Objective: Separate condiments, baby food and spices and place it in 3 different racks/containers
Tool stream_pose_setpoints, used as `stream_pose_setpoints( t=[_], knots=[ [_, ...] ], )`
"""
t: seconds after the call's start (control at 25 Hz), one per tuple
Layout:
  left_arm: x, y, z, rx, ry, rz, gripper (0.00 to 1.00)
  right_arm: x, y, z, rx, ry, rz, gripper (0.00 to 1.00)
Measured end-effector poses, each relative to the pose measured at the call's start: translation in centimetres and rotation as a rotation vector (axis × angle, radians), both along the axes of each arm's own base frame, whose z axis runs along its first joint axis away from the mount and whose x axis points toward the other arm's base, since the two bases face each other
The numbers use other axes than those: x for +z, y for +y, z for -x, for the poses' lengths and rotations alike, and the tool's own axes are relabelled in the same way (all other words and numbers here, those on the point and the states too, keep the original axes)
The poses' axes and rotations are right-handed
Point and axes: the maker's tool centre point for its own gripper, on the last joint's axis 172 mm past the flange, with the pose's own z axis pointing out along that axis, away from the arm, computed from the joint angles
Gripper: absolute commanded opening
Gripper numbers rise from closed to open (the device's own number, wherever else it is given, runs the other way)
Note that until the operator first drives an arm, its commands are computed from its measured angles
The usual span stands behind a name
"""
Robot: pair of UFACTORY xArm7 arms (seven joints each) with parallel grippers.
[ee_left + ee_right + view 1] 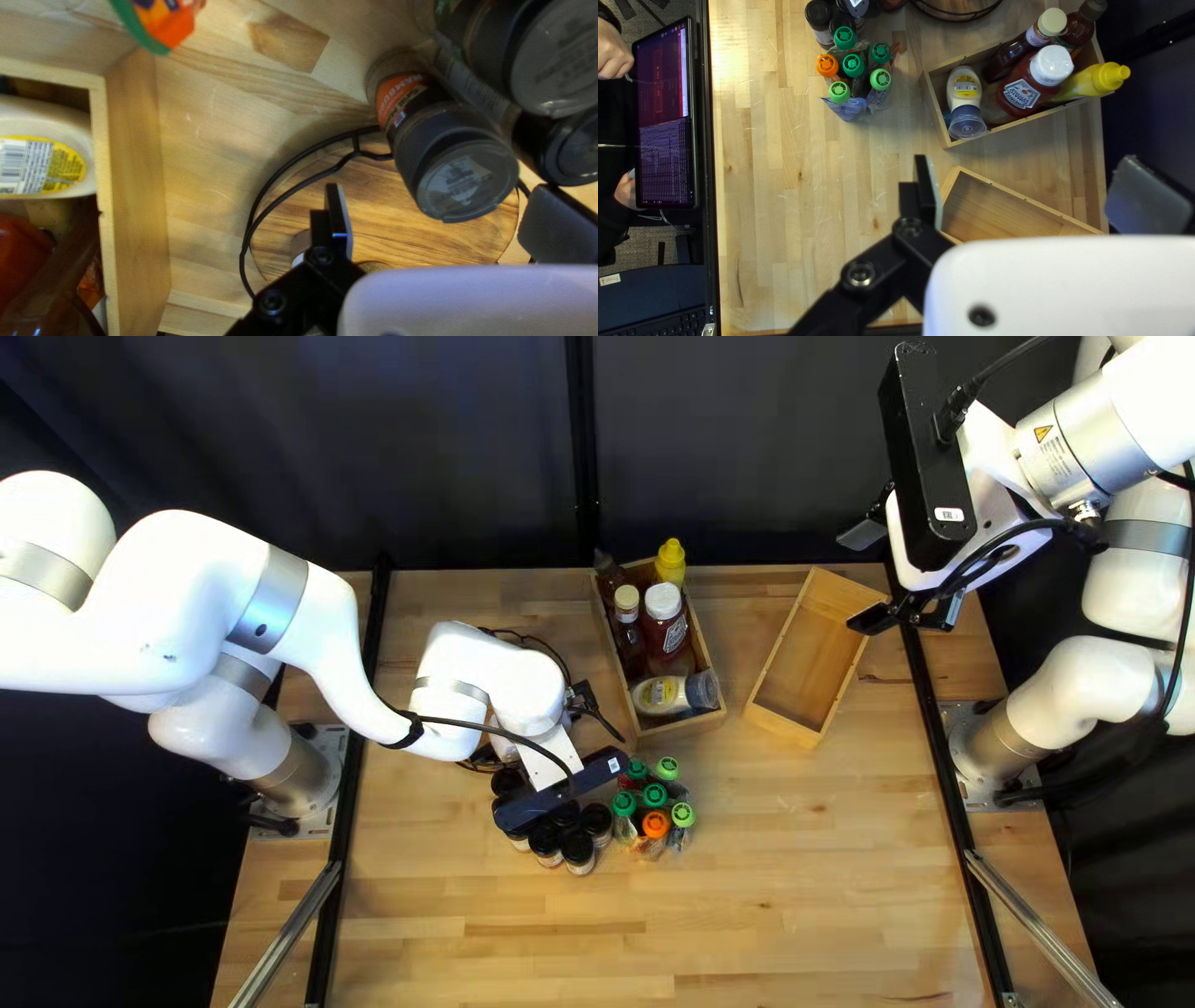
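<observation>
Left wrist view: the dark-capped jar [441, 140] is seen at twelve o'clock from the left end effector [443, 208], wide-open, empty.

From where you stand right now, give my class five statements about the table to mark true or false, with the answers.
1. The mustard and the ketchup share a box. True.
2. The black-lidded jars are in that box too. False: they are outside it, beside the green-capped bottles.
3. Every cap in the cluster beside the jars is green. False: one cap is orange.
4. My left tool is shut. False: it is open.
5. My right tool is open. True.
</observation>
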Motion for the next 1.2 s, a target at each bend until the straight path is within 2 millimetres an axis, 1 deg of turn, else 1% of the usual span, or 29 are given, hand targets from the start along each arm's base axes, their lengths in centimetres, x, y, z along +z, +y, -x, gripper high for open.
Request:
stream_pose_setpoints(
  t=[0.12,0.24,0.36,0.64,0.8,0.96,1.2],
  knots=[
    [0.0,0.1,0.0,0.010,-0.005,0.003,0.02,0.0,0.0,0.0,0.000,0.000,0.000,1.00],
    [0.1,0.2,-0.2,0.018,-0.008,0.005,0.00,0.0,0.0,0.0,0.000,0.000,0.000,1.00],
    [0.5,0.3,-0.3,0.024,-0.010,0.006,0.00,0.0,0.0,0.0,0.000,0.000,0.000,1.00],
    [3.2,1.1,0.2,0.054,-0.028,0.001,0.00,0.0,0.0,0.0,0.000,0.000,0.000,1.00],
    [3.7,1.7,0.9,0.081,-0.037,-0.003,0.00,0.0,0.0,0.0,0.000,0.000,0.000,1.00],
    [4.4,2.2,1.9,0.110,-0.041,-0.008,0.00,0.0,0.0,0.0,0.000,0.000,0.000,1.00],
    [6.4,3.4,4.0,0.160,-0.056,-0.017,0.00,0.0,0.0,0.0,0.000,0.000,0.000,1.00]
  ],
)
